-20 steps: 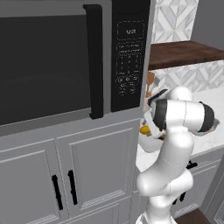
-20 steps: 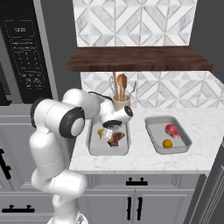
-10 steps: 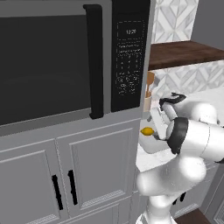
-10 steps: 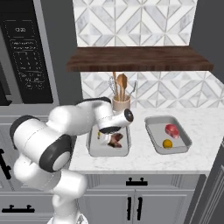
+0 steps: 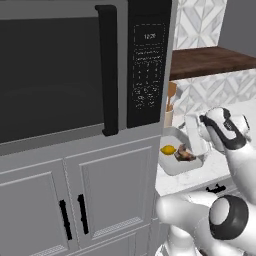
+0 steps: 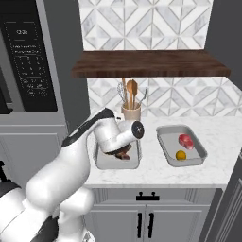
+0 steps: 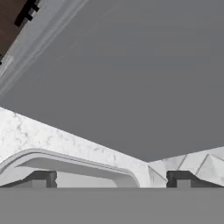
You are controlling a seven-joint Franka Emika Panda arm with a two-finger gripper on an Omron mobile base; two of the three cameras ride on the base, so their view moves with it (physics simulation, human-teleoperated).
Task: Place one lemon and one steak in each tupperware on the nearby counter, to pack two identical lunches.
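Two pale-grey tupperware trays sit on the white counter (image 6: 151,177). The left tupperware (image 6: 105,163) holds a yellow lemon (image 5: 168,149) and a brown-red steak (image 5: 185,155). My gripper (image 6: 116,150) hangs just above this tray, over the steak (image 6: 125,154). In the hand view its fingertips (image 7: 41,178) stand wide apart with nothing between them, so my gripper (image 7: 111,180) is open, and the tray's rim (image 7: 65,157) curves just ahead. The right tupperware (image 6: 198,153) holds a red steak (image 6: 185,140) and a lemon (image 6: 180,155).
A tall grey cabinet with a built-in black microwave (image 5: 75,75) stands close at the left of the counter. A utensil crock (image 6: 131,111) stands behind the left tray. A dark wooden shelf (image 6: 151,64) hangs above. Grey cabinets with black handles (image 6: 148,195) lie below.
The arm's elbow has swung down and round to the other side while the hand has stayed over the left tray. The lemons and steaks have not moved.
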